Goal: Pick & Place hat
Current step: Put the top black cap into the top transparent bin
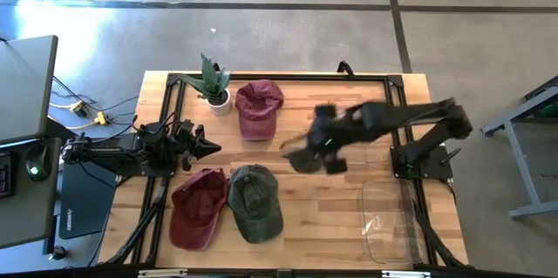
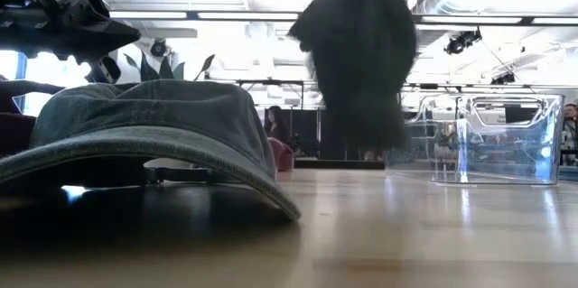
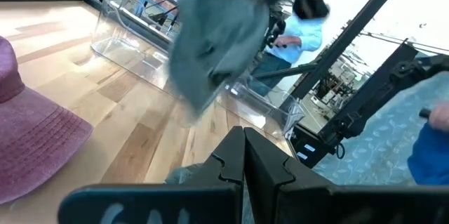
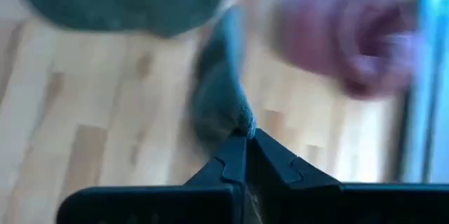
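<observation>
A dark grey hat (image 1: 307, 158) hangs limp above the tabletop (image 1: 331, 204), pinched in the right gripper (image 1: 321, 143).

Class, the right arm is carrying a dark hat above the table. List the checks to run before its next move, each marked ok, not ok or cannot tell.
1. Right gripper fingers shut on the dark grey hat: ok.
2. Hat lifted clear of the wooden table: ok.
3. Clear plastic bin free of other items: ok.
4. Hat above the bin: not ok, it hangs beside it.
5. Left gripper away from the carry path, near the table's left side: ok.
</observation>
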